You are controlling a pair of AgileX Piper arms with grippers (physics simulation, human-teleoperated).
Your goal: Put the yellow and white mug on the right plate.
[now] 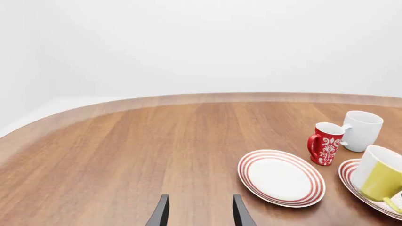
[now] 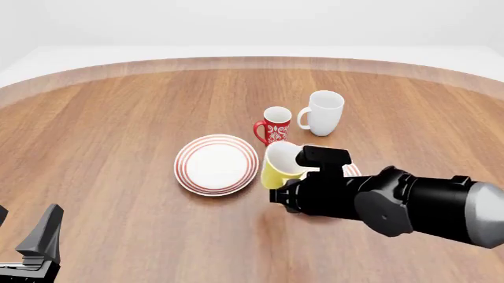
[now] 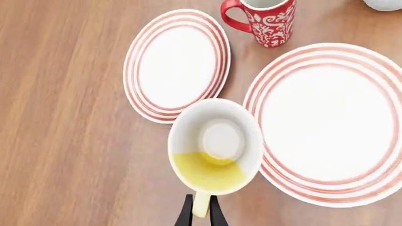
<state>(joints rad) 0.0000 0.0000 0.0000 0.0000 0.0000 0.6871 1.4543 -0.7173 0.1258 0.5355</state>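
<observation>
Table first, operator: warm brown wood with a curved far edge, and at its near-left corner you have your left gripper parked low, well apart from all the crockery; the left wrist view shows its two dark fingers spread with bare wood between them, nothing held. Moving right, you come to the left plate, white with red rings, lying flat and bare near the middle of the table. Just beyond its far-right rim stands the red-and-white patterned mug, upright, handle turned left, and farther right again the larger white mug, also upright and close beside the red one. Now the action: your right gripper has its fingers pressed in on the yellow handle of the yellow and white mug, pinching it. In the right wrist view you look into the mug's white inside, and it sits over the gap between the two plates, overlapping the left rim of the right plate. From the left wrist view the mug looks tilted over that plate's edge; whether its base touches the plate you cannot tell. In the front view your black right arm covers most of the right plate.
</observation>
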